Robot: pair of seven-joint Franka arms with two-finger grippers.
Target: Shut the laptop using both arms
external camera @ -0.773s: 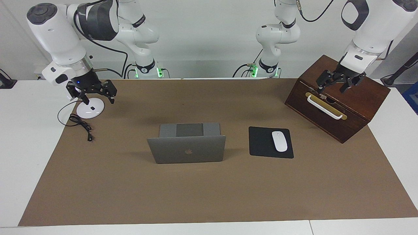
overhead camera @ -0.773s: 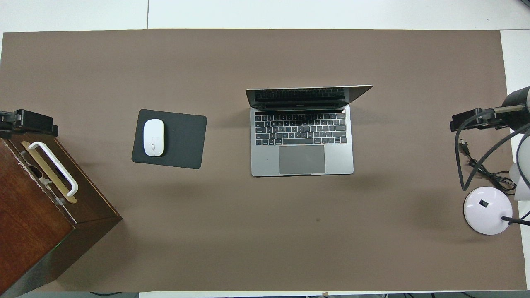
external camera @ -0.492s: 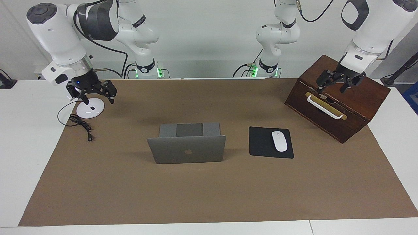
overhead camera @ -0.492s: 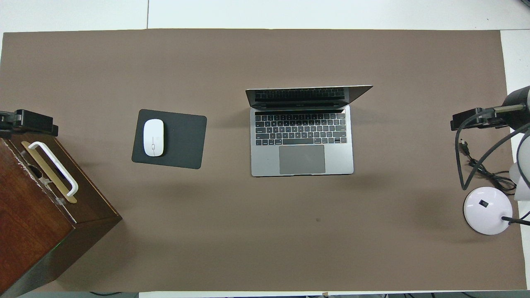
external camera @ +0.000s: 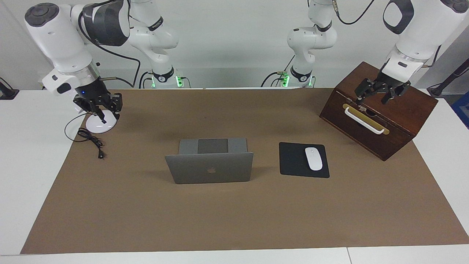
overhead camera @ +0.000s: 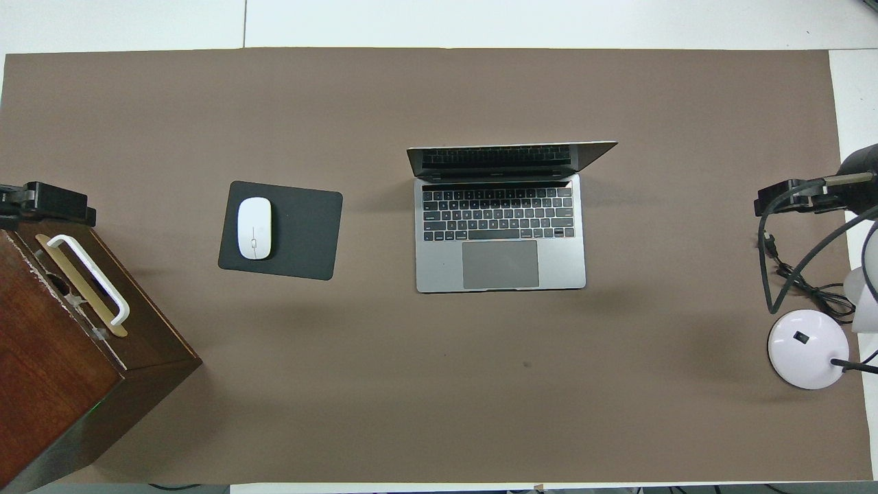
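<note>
Laptop in silver-grey metal stands open near the middle of the brown mat that covers most of the tabletop, its lid upright and tipped slightly back, its dark keyboard facing the robots. The lid shows an apple logo; no other writing can be read on it, and the key legends are too small to make out. The left gripper hangs over the wooden box at the left arm's corner of the mat nearest the robots, fingers spread wide, holding nothing. The right gripper hangs over the white round lamp base and its black cable at the right arm's edge of the mat, empty; its fingers are partly parted. Both grippers are well apart from the laptop, so the closing has not begun. To do it well, each arm should probably travel in over the mat and meet the lid's top edge near its own corner, so the push is shared evenly and the hinge does not twist. A slow press toward the robots and down, following the lid's arc, would suit; the base may slide on the mat if pushed too hard. A black mousepad carrying a white mouse lies beside the laptop toward the left arm's end and should be avoided.
</note>
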